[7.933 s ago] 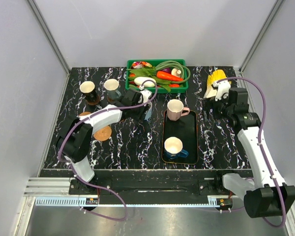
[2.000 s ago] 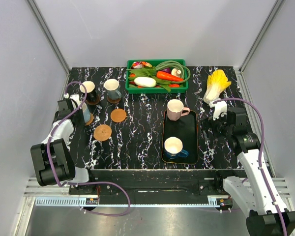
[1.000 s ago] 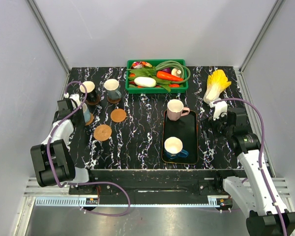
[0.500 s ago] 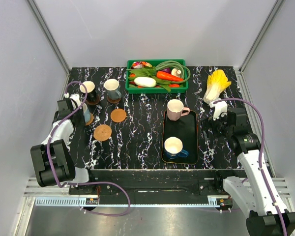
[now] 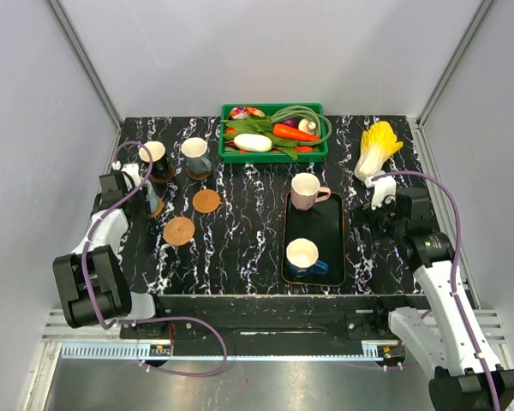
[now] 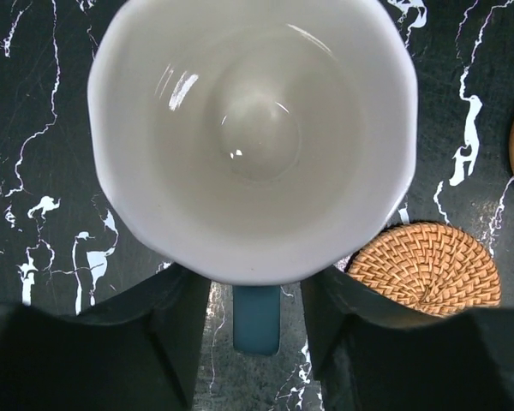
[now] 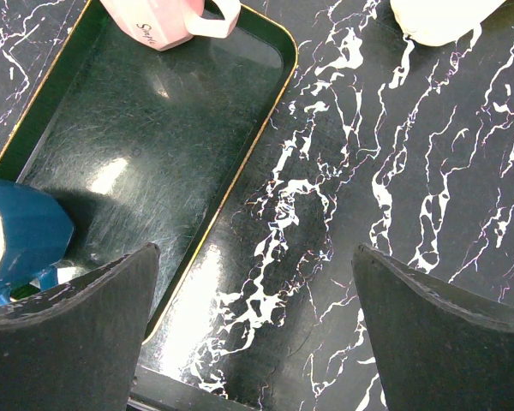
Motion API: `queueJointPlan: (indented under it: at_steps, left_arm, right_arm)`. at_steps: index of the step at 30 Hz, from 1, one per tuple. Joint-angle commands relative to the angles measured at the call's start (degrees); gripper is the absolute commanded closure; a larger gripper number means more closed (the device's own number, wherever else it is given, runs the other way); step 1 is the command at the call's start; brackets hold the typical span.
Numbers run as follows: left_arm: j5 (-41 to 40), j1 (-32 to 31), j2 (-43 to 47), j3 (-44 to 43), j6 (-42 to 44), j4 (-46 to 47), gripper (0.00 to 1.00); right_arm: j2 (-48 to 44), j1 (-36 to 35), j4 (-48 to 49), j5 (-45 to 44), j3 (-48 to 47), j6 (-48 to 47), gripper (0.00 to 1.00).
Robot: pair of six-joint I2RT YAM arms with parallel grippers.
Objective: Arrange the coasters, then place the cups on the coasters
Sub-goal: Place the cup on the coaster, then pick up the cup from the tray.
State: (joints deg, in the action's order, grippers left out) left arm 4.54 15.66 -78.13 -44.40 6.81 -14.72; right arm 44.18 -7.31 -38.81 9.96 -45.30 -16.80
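A blue cup (image 6: 253, 137) with a white inside stands at the table's left, on a coaster (image 5: 156, 208) whose edge shows beneath it. My left gripper (image 6: 255, 284) (image 5: 142, 193) is open astride the cup's blue handle (image 6: 257, 318), with a gap on each side. Two bare coasters (image 5: 206, 200) (image 5: 179, 230) lie to the right; one woven coaster (image 6: 428, 267) shows beside the cup. A dark cup (image 5: 154, 157) and a teal cup (image 5: 194, 155) stand on coasters behind. A pink cup (image 5: 306, 190) (image 7: 167, 21) and a blue cup (image 5: 304, 257) (image 7: 21, 235) stand on the black tray (image 5: 332, 224). My right gripper (image 7: 255, 257) (image 5: 373, 214) hangs open, empty, right of the tray.
A green basket (image 5: 274, 133) of vegetables stands at the back centre. A yellow-white cabbage (image 5: 377, 145) lies at the back right, near the right arm. The tray's rim (image 7: 240, 184) runs just left of the right gripper. Grey walls close in the table on three sides.
My left gripper's jaws have parted from the blue cup's handle. Neither arm nor any cup or coaster has shifted over the last second.
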Motion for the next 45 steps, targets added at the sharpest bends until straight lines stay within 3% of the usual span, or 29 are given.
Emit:
queueJointPlan:
  at_steps: [1,17,30,36,45]
  left_arm:
    - [1.00,0.34,2.98,-1.39,1.36,0.22,0.47]
    - [4.87,0.42,8.86,-0.25,5.32,-3.91,0.02]
    - [3.55,1.30,18.53,-2.44,4.36,-11.11,0.01]
    - [4.17,1.48,23.10,1.59,3.47,-9.02,0.01]
    - [9.17,1.48,25.13,3.44,3.91,-8.31,0.01]
  right_arm:
    - [-0.41,-0.51,1.98,-0.73,0.30,-0.69,0.00]
    - [-0.68,-0.51,2.33,-0.99,0.56,-0.78,0.00]
    - [-0.33,-0.51,2.68,-0.55,0.83,-0.87,0.00]
    - [-0.24,-0.51,2.68,0.94,-1.01,-0.25,0.00]
    - [8.01,-0.51,0.05,11.03,-10.68,-4.90,0.00]
